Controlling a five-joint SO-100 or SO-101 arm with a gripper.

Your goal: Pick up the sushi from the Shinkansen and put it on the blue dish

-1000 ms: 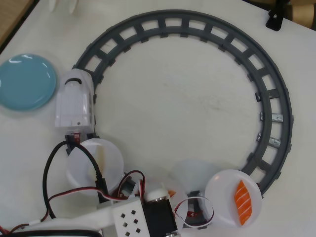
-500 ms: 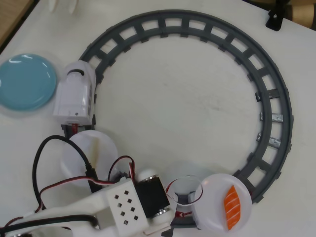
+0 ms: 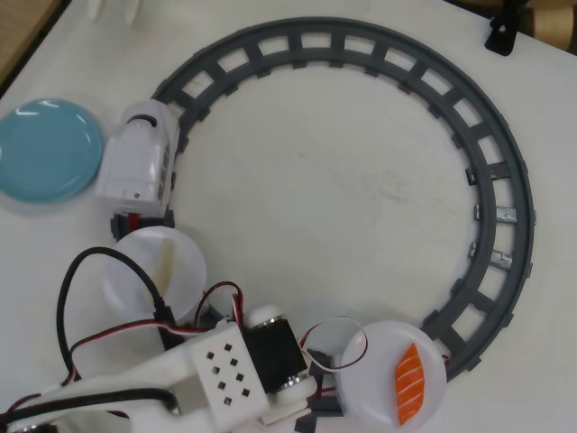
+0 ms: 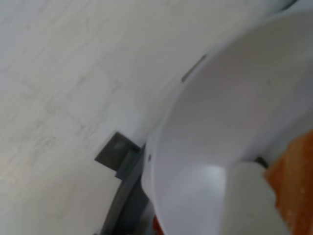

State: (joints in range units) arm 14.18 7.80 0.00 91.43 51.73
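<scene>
- Because the pale orange salmon nigiri with thin whitish stripes (image 3: 410, 383) rides on a round white plate (image 3: 374, 361) at the tail of the train, it sits at the bottom of the overhead view, where the ring of grey plastic track (image 3: 505, 216) curves back toward the arm.
- The white plastic toy bullet train (image 3: 137, 162) stands on the left stretch of the track, its rounded nose toward the top of the overhead view, and a second round white plate (image 3: 155, 271) follows behind it.
- The glossy light-blue round dish (image 3: 47, 150) lies on the white table (image 3: 315, 198) just left of the train, outside the ring, and is bare; I judge the transfer as not yet begun.
- The white arm (image 3: 230, 370), with its red and black wires, reaches in from the bottom left, ending close beside the sushi's plate.
- The gripper itself is not clearly shown: in the wrist view a pale blurred shape at the bottom edge, touching or just in front of the orange sushi at the right edge, may be a finger, but I cannot tell whether the jaws are spread or closed.
- The wrist camera looks across the plate's rim at close range, which suggests the arm is low over it, lining up for a grasp.
</scene>
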